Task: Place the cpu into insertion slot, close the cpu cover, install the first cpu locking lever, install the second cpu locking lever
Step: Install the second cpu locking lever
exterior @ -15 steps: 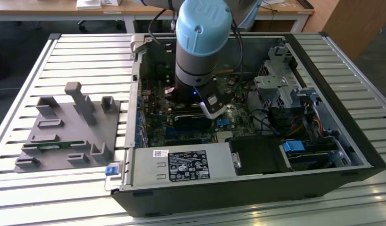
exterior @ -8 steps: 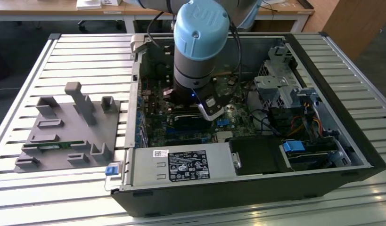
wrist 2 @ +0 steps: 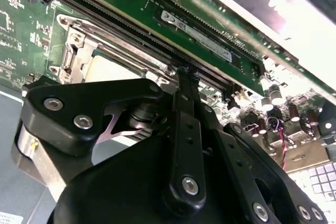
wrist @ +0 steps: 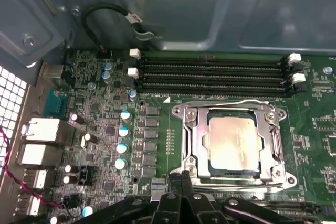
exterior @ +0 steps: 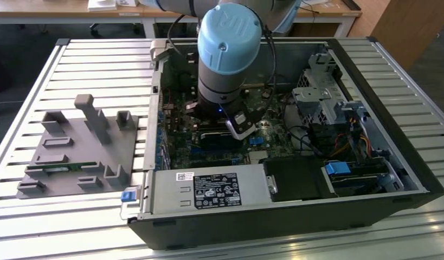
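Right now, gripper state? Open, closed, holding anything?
Gripper: closed, jaws together, nothing held between them. It sits at the edge of the cpu cover, which lies flat over the cpu.

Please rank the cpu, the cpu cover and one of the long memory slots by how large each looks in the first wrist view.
Largest to smallest by area:
1. cpu cover
2. cpu
3. memory slot, longest but very narrow; its rank against the cpu is unsure.
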Controlling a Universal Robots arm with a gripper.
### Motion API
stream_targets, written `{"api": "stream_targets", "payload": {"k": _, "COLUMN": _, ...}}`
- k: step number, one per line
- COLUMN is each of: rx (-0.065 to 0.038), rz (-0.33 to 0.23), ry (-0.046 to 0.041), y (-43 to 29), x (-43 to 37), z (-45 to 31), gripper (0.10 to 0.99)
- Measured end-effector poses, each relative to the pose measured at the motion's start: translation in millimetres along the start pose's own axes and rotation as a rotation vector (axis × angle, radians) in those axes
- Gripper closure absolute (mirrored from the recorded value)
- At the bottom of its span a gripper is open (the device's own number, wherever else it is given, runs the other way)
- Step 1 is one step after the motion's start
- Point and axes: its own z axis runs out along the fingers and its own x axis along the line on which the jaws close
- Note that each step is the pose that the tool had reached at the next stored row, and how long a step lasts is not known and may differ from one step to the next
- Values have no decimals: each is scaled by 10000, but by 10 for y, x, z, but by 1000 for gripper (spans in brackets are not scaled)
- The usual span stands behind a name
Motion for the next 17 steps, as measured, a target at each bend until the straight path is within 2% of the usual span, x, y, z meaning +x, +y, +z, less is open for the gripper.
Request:
{"api": "stream_targets", "payload": {"k": 9, "rx": -198, "rz": -6, "ry": -1, "y": -12, "x": 17, "z": 32, "gripper": 969}}
{"api": "stream_targets", "payload": {"k": 17, "rx": -238, "rz": -6, "ry": -1, "y": -1, "x": 45, "z": 49, "gripper": 969}}
